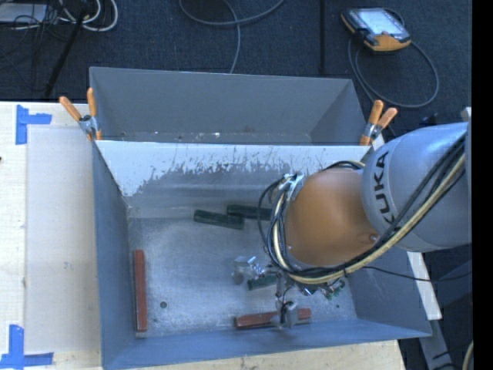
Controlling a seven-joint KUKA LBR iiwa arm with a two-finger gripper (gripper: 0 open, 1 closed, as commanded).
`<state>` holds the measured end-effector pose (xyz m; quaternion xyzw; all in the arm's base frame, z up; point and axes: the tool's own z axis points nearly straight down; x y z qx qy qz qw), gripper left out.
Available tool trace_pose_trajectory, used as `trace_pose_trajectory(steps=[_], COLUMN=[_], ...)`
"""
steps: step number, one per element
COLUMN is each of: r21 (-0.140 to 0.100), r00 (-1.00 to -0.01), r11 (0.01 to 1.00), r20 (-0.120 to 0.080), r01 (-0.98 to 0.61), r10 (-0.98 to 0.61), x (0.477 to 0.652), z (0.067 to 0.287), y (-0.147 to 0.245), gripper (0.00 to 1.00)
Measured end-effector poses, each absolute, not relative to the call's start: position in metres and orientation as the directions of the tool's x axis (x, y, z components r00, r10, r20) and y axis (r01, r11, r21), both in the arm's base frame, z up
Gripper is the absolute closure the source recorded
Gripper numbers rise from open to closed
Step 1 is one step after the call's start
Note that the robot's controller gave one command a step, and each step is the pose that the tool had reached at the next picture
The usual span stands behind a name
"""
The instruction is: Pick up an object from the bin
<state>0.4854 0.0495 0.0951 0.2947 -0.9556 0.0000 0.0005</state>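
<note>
My gripper (286, 310) reaches down below the orange wrist cover at the bin's front right. Its tip is at a short reddish-brown bar (260, 321) that lies flat along the front wall; whether it grips the bar I cannot tell. Just behind the gripper lie a small silvery piece (248, 267) and a short dark green piece (260, 283), partly under the cables.
A longer reddish-brown bar (139, 290) lies along the left wall. Two dark green sticks (219, 219) rest near the back slope, mid-bin. The arm and its orange cover hide the bin's right part.
</note>
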Motion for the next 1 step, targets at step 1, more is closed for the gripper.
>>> trace_pose_trajectory(steps=[1], r21=[-0.005], r00=[-0.805], r11=[0.806], r20=[-0.013], r01=[-0.593], r10=[-0.593], x=[0.4758], z=[0.0764], y=[0.0469], gripper=[0.0])
